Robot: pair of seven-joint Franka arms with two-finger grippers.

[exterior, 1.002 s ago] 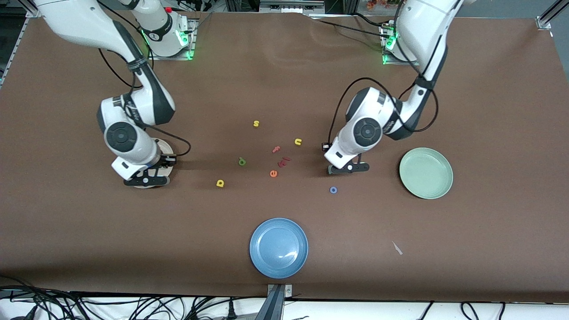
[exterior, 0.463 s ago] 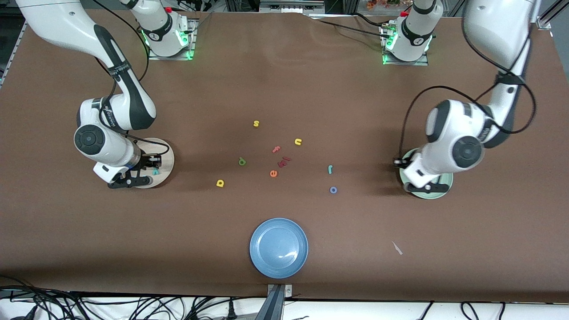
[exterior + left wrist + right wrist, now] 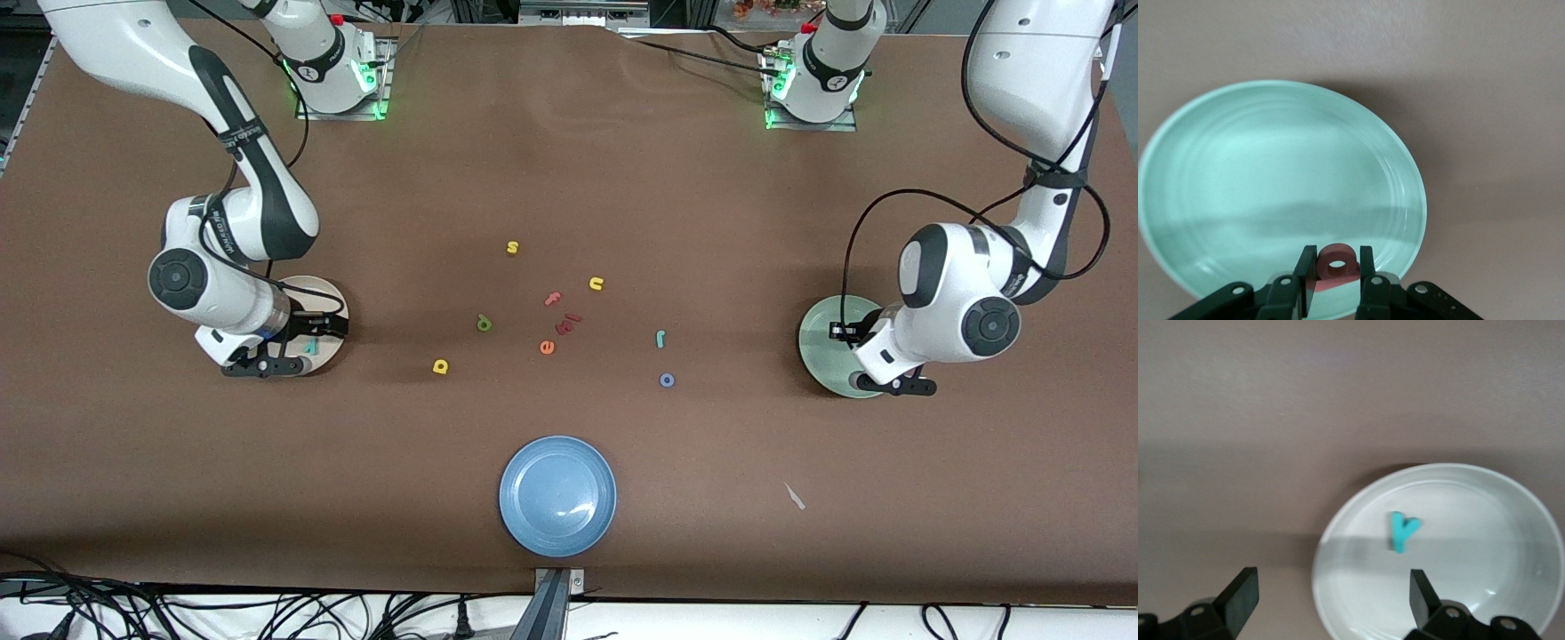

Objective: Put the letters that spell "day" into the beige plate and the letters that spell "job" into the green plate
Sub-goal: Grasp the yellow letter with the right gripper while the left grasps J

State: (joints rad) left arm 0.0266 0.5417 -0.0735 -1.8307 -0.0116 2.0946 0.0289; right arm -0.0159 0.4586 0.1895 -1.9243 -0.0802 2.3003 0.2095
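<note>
bench (image 3: 569, 178): big and brown, with plates and small foam letters on it.
blue plate (image 3: 557, 495): round, close to the front camera, near the middle of the bench.
green plate (image 3: 822, 342): round and pale green, at the left arm's end of the bench. Nothing lies in it.
beige plate (image 3: 322, 293): round and cream, at the right arm's end, partly hidden by the right arm.
left pincer (image 3: 1333, 280): it hangs over the green plate's rim, clenched on the pink b (image 3: 1336, 265).
right pincer (image 3: 1331, 600): it hangs over the beige plate with its fingers spread wide and nothing between them.
teal y (image 3: 1403, 531): it lies flat in the beige plate.
green d (image 3: 484, 324): on the bare bench near the middle.
yellow a (image 3: 440, 366): near the green d, nearer to the front camera.
teal j (image 3: 661, 338): on the bench between the middle group of letters and the green plate.
blue o (image 3: 667, 380): just beside the teal j, nearer to the front camera.
other letters: a yellow s (image 3: 512, 247), a yellow u (image 3: 596, 284), a pink f (image 3: 553, 299), an orange e (image 3: 547, 348) and a dark red letter (image 3: 564, 325) lie in the middle of the bench.
white scrap (image 3: 794, 496): small, on the bench, nearer to the front camera than the green plate.
</note>
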